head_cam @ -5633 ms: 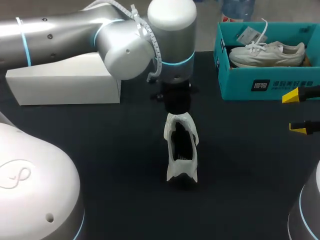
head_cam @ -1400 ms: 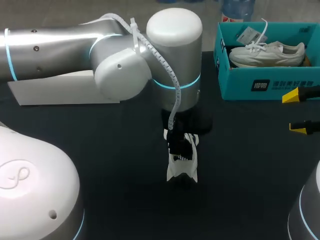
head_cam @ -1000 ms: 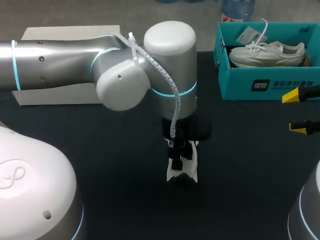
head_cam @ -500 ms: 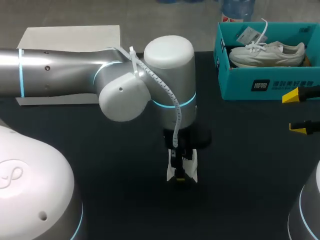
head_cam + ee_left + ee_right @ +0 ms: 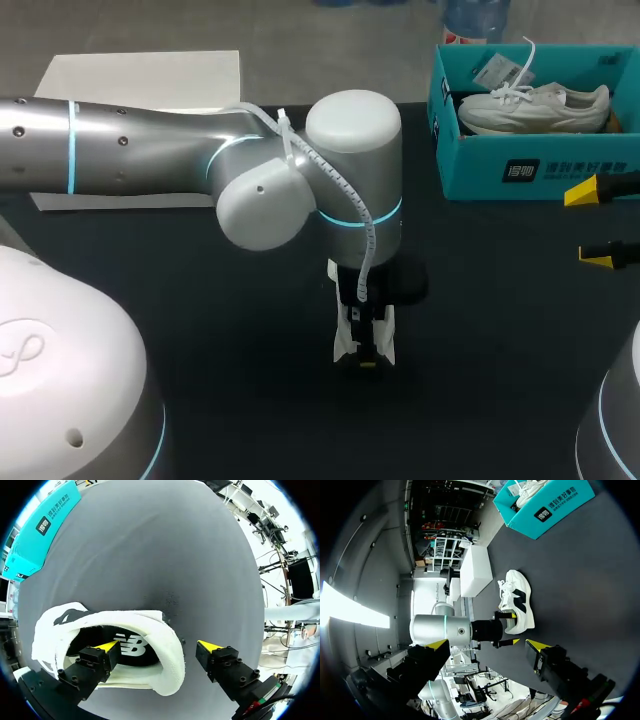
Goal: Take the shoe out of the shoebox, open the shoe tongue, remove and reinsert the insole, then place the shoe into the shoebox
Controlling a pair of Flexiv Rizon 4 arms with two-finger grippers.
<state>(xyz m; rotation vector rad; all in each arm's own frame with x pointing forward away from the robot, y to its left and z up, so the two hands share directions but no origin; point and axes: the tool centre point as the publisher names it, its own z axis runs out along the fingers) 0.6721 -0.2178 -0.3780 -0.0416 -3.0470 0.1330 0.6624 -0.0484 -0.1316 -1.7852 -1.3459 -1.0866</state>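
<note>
Straddling the heel wall of the shoe (image 5: 167, 655), the left claw (image 5: 159, 645) is held spread. One yellow-tipped finger (image 5: 106, 647) is seen inside the opening, just above the dark insole (image 5: 131, 646), and the other outside the collar; neither is shown pressing on it. The shoe is stood on the dark tabletop (image 5: 200, 300) near the middle, well apart from the teal shoebox (image 5: 540, 172), in which a second shoe (image 5: 535, 105) is laid. Its long axis is judged to run away from the robot, heel nearest, with the toe hidden under the left arm (image 5: 150, 150) in the head view. The insole is thus placed directly under the inner finger, and the left arm is by far the nearer. The right claw (image 5: 486, 644) is parked at the tabletop's right side, spread, with nothing between its fingers. The finger-inside, finger-outside placing is given by both wrist views; from above it is masked by the arm. The shoe's side profile and laces (image 5: 505, 587) are offered by the right wrist view alone.
</note>
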